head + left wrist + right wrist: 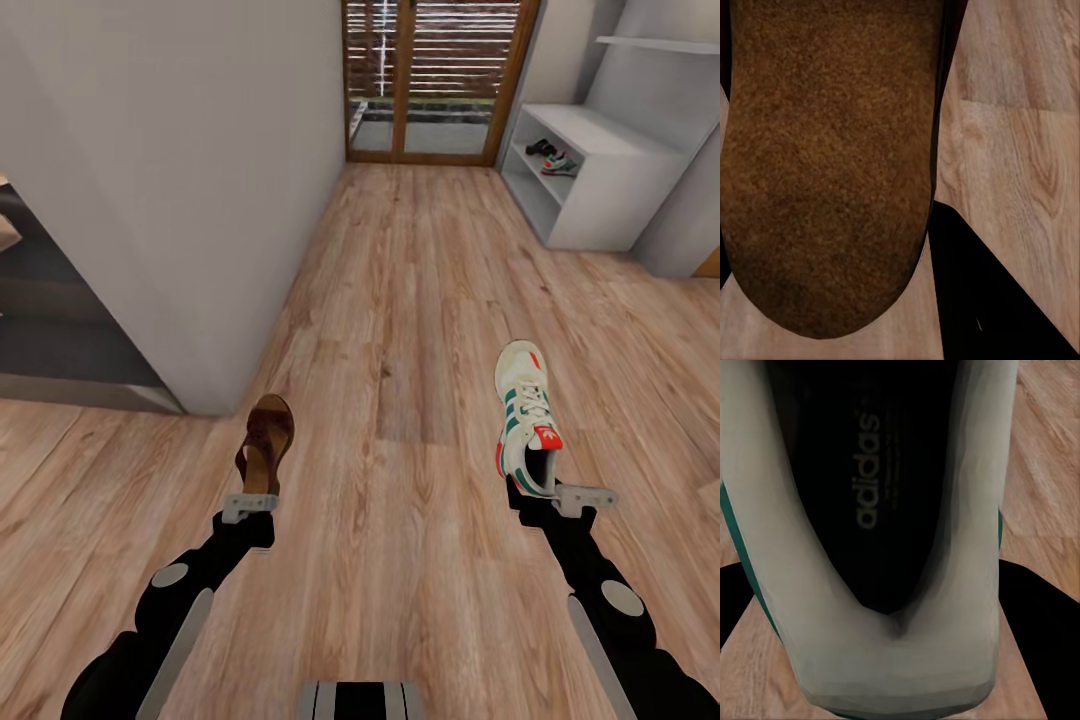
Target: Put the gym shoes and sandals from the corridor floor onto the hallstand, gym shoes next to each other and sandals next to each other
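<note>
Gym shoe (892, 585) in right gripper (535, 490), insole lettering (868, 472) "adidas".

Corridor floor (400, 300): light brown wood-grain planks, satin, faint sheen. Sandal (266, 440): dark brown woven leather upper, tan wood-look sole; in the left wrist view its footbed (825, 165) looks rough, suede-like, matt. Gym shoe (524, 415): cream-white smooth leather-look upper, cloth laces, green stripes, red-orange patches; in the right wrist view its lining (870, 472) is dark matt fabric with printed lettering, collar smooth and pale. Hallstand (610, 190): white, matt, painted-looking panels. Door frame (400, 80): warm brown wood. Wall (200, 150): flat matt grey. Robot arms (180, 600): black matt plastic-look with grey parts.
</note>
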Available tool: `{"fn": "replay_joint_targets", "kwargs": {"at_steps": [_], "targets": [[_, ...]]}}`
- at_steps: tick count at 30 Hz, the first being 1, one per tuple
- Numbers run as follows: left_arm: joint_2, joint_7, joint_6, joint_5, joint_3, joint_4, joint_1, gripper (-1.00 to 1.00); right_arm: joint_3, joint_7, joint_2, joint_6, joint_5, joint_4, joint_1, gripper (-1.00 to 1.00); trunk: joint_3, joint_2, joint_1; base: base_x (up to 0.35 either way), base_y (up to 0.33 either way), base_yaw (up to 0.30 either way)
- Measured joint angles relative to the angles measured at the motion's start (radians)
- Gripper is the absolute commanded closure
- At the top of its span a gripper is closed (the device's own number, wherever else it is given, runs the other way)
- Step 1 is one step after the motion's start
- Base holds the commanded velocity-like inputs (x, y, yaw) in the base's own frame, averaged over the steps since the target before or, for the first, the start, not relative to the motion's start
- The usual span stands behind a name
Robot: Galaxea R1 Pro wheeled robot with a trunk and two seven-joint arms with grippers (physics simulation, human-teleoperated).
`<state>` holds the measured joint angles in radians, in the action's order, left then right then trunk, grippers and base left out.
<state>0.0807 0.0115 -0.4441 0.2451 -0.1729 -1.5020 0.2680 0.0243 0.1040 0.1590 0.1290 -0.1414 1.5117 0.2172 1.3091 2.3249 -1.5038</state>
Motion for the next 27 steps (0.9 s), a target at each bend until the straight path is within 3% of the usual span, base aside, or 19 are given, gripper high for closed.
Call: {"fn": "replay_joint_targets", "kwargs": {"at_steps": [13,20,27], "targets": [[0.000,0.000,0.000,0.001,0.000,0.000,0.000,1.00,0.000,0.000,0.000,0.000,0.000,0.000,0.000,1.00,0.000,0.000,0.000,0.333,0.000,-0.004],[0.000,0.000,0.000,0.001,0.000,0.000,0.000,1.00,0.000,0.000,0.000,0.000,0.000,0.000,0.000,1.00,0.000,0.000,0.000,0.333,0.000,-0.194],[0.000,0.000,0.000,0.002,0.000,-0.001,0.000,1.00,0.000,0.000,0.000,0.000,0.000,0.000,0.000,1.00,0.000,0.000,0.000,0.333,0.000,-0.037]]}}
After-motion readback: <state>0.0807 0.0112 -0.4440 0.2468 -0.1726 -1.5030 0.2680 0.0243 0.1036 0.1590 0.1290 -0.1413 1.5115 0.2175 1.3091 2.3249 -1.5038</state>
